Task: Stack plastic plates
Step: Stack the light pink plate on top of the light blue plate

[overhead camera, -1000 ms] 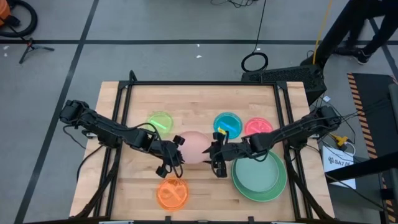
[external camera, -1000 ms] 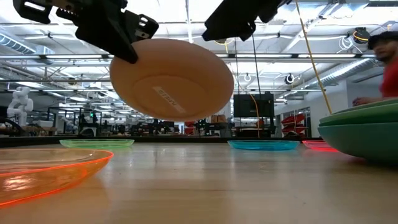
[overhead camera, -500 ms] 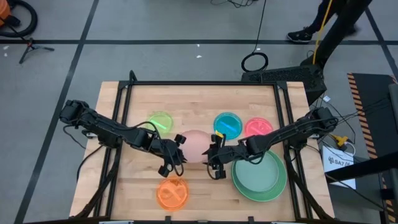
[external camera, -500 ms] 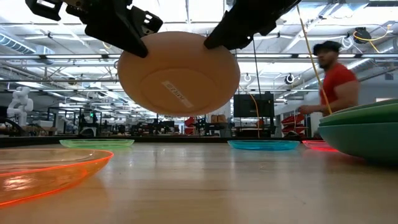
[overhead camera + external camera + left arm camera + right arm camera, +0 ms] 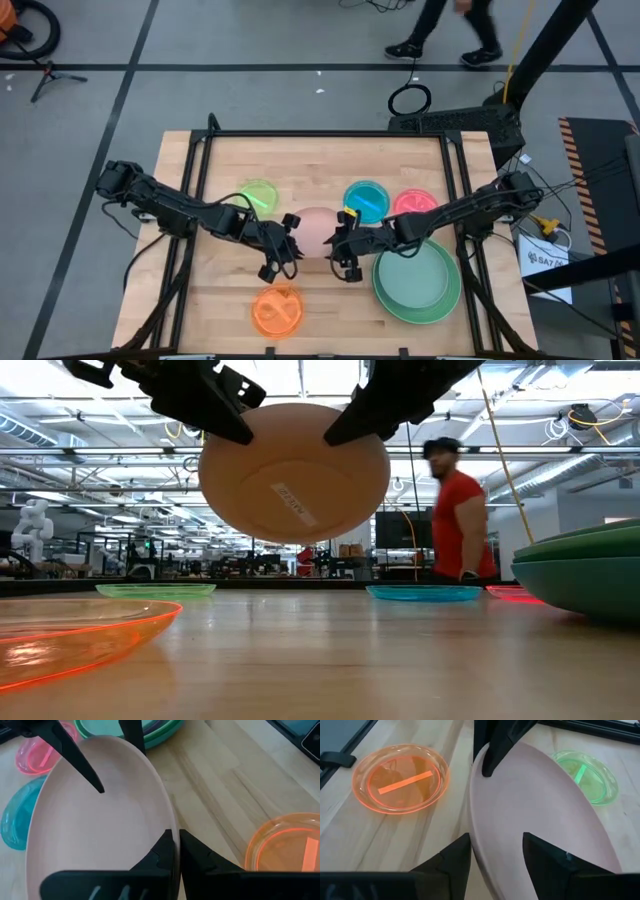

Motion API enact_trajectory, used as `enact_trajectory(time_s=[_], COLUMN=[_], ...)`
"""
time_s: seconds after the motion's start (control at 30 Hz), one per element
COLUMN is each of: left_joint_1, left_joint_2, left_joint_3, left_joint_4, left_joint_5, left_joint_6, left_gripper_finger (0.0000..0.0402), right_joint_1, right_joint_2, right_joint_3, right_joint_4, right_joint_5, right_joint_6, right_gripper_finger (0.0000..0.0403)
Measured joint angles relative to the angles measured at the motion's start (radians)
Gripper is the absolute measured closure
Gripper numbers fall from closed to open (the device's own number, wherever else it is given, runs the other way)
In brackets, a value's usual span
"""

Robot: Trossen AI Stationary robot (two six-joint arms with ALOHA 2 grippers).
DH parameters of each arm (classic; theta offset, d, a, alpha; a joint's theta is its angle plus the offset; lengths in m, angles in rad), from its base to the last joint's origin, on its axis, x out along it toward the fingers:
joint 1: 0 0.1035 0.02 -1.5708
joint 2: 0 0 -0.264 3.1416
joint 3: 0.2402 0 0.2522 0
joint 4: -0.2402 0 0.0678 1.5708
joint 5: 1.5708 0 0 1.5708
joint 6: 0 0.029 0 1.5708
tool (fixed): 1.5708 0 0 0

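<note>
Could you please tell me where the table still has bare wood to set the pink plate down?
Bare wood lies along the far edge behind the green plate and blue plate, and between the orange plate and the large green stack. The middle is crowded: the left gripper holds the pink plate aloft there.

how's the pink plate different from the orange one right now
The pink plate hangs tilted in the air, while the orange plate lies flat on the table. Pink is opaque and larger; orange is translucent and smaller. The left gripper pinches pink's rim, the right gripper straddles it open; nothing touches orange. Both are round.
</note>
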Motion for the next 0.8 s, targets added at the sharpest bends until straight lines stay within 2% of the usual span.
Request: enact_trajectory(time_s=[0.3, 0.47, 0.67, 0.8], left_joint_1=[0.000, 0.000, 0.001, 0.005], left_joint_2=[0.000, 0.000, 0.000, -0.004], left_joint_3=[0.000, 0.000, 0.001, 0.001], left_joint_4=[0.001, 0.001, 0.031, 0.029], left_joint_5=[0.002, 0.001, -0.028, -0.047], left_joint_6=[-0.001, -0.003, -0.001, -0.003], left_gripper_finger=[0.0389, 0.0376, 0.0350, 0.0329], right_joint_1=[0.000, 0.000, 0.004, 0.010], right_joint_2=[0.000, 0.000, 0.000, 0.000], right_joint_3=[0.000, 0.000, 0.000, 0.000], right_joint_4=[-0.001, -0.001, -0.005, -0.003], right_joint_5=[-0.001, -0.026, -0.059, -0.055], right_joint_6=[-0.004, -0.004, -0.048, -0.054], right_gripper_finger=[0.0246, 0.0293, 0.0383, 0.0388])
